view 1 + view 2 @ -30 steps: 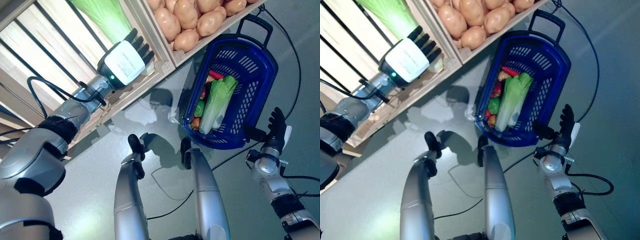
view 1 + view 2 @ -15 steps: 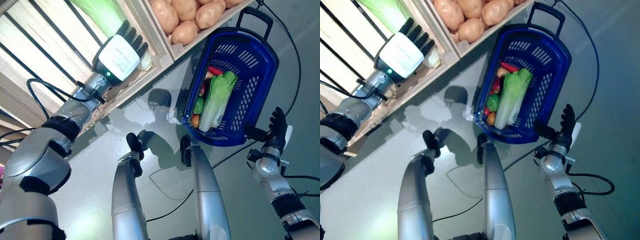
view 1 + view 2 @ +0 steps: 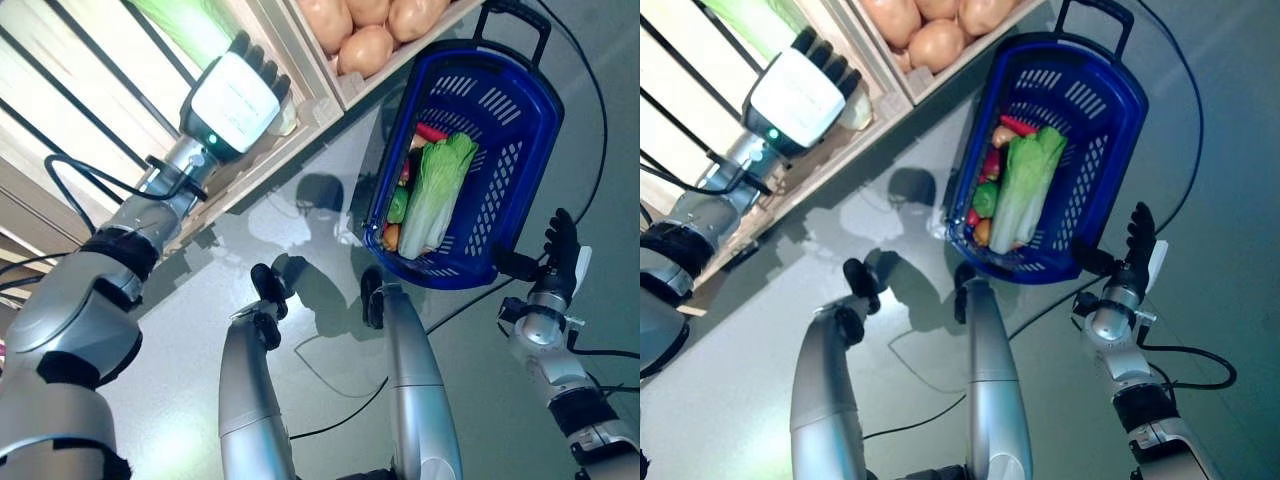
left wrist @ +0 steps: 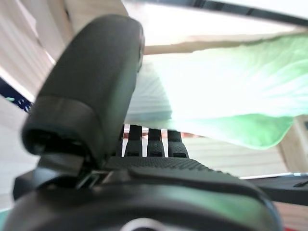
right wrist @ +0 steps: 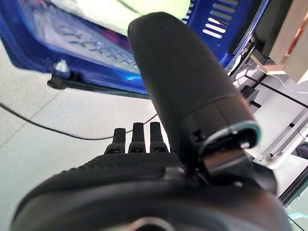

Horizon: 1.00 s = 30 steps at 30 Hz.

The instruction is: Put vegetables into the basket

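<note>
Left hand [image 3: 237,95] is advancing onto cabbage [image 4: 226,96], fingers straight, gripping nothing. Right hand [image 3: 560,252] is idling, relaxed, beside basket [image 3: 525,150]. Risk: smooth cabbage slipping from a shallow grasp.

The basket [image 3: 520,150] is deep blue, its walls patterned with rows of slots, with a black handle [image 3: 517,17]. Inside lies a pale green and white leafy cabbage [image 3: 435,195] beside red, orange and green pieces. The potatoes [image 3: 365,48] are tan, in light wooden crates [image 3: 315,85].
</note>
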{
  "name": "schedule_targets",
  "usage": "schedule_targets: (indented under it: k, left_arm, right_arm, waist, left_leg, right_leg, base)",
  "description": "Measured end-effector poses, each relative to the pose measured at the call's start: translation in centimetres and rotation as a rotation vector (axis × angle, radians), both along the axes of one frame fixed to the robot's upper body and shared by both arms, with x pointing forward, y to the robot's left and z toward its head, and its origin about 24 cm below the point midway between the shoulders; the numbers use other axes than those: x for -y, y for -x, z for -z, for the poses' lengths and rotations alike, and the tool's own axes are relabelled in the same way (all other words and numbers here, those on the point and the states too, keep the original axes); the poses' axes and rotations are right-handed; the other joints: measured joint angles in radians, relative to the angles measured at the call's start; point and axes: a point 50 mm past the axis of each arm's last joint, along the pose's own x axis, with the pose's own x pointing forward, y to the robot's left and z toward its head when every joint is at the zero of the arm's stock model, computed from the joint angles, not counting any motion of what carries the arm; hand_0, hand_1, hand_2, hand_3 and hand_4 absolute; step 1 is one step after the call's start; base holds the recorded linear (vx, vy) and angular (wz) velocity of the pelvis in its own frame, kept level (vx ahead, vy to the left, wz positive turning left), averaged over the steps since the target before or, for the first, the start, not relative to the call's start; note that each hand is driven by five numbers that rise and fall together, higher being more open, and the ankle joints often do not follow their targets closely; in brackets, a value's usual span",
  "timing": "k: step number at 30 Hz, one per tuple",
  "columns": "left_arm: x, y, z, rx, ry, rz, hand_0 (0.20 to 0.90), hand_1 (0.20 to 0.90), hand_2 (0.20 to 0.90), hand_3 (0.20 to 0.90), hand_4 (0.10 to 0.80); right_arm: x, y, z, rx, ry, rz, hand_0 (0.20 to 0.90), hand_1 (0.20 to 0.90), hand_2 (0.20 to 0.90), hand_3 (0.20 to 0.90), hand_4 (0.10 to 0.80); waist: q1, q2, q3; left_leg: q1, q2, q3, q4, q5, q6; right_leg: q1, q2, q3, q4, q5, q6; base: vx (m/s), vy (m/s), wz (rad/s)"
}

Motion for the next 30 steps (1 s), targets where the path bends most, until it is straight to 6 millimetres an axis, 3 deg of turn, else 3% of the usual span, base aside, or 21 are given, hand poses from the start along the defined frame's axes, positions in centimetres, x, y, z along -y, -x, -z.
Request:
schedule_targets:
  k: [17, 24, 30]
  left_arm:
    - [-0.7, 0.5, -0.3, 0.025, -0.107, 0.031, 0.300, 0.300, 0.300, 0.300, 0.400]
    - [-0.2, 1.0, 2.8, -0.058, -0.130, 0.158, 0.300, 0.300, 0.300, 0.300, 0.400]
    - [1.9, 3.0, 4.6, -0.042, 0.026, 0.401, 0.300, 0.300, 0.300, 0.300, 0.400]
  right_arm:
    - [0.3, 0.1, -0.2, 0.009, -0.006, -0.003, 0.900, 0.900, 0.900, 0.900, 0.800]
    - [0.3, 0.7, 0.8, -0.023, -0.011, -0.005, 0.900, 0.900, 0.900, 0.900, 0.800]
    - [-1.0, 1.3, 2.0, -0.044, -0.047, -0.030, 0.900, 0.900, 0.900, 0.900, 0.800]
  waist:
    - [0.001, -0.005, 0.001]
    - [0.002, -0.019, 0.001]
    - [0.032, -0.027, -0.001]
  left_leg:
    - [0.006, 0.001, -0.001, -0.002, -0.006, 0.003]
    - [0.222, -0.022, 0.003, -0.158, 0.030, -0.009]
    - [0.436, -0.044, -0.004, -0.326, 0.080, -0.026]
  right_leg:
    - [0.013, 0.000, -0.001, -0.010, 0.002, 0.008]
    - [0.233, -0.004, -0.027, -0.152, 0.020, 0.020]
    - [0.443, -0.004, -0.063, -0.283, 0.035, 0.019]
  base:
    - [0.001, 0.008, 0.00]
    - [-0.010, -0.014, 0.05]
    - [0.055, -0.062, 0.11]
